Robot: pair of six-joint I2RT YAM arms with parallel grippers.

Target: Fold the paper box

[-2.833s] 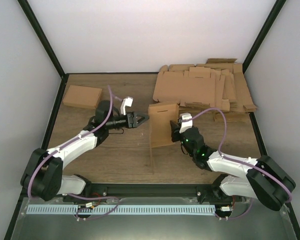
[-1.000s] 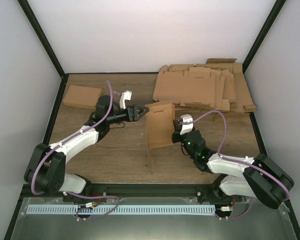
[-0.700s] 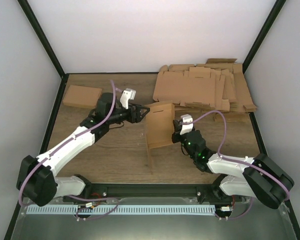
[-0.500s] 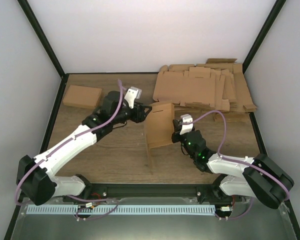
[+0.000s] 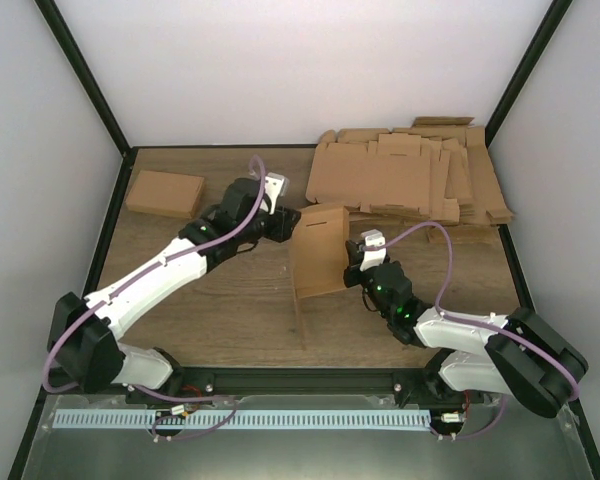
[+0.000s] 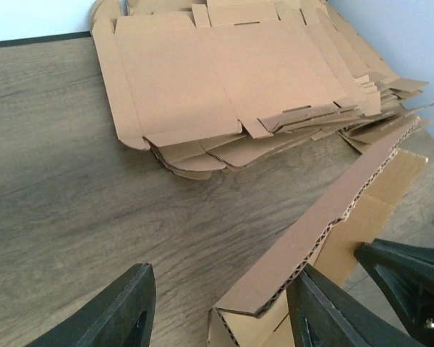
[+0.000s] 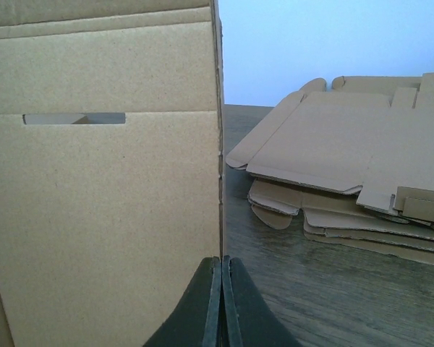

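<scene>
The paper box (image 5: 320,255) stands on edge mid-table as an upright brown panel with a slot near its top, a second panel running toward the front. My right gripper (image 5: 352,264) is shut on the upright panel's right edge; in the right wrist view the fingers (image 7: 235,303) pinch that thin edge of the paper box (image 7: 101,217). My left gripper (image 5: 290,222) is open at the box's top left corner. The left wrist view has the corrugated top edge of the paper box (image 6: 311,238) passing between the spread fingers (image 6: 116,318), nearer the right one.
A thick pile of flat cardboard sheets (image 5: 410,180) lies at the back right, close behind the box, and also shows as the pile (image 6: 224,79) and the pile (image 7: 347,159). A finished brown box (image 5: 164,192) sits at the back left. Black frame posts and white walls enclose the table.
My left arm has shifted slightly toward the back until its fingers straddle the box's top left corner, and its jaws have narrowed a little. The right gripper and box have barely moved.
</scene>
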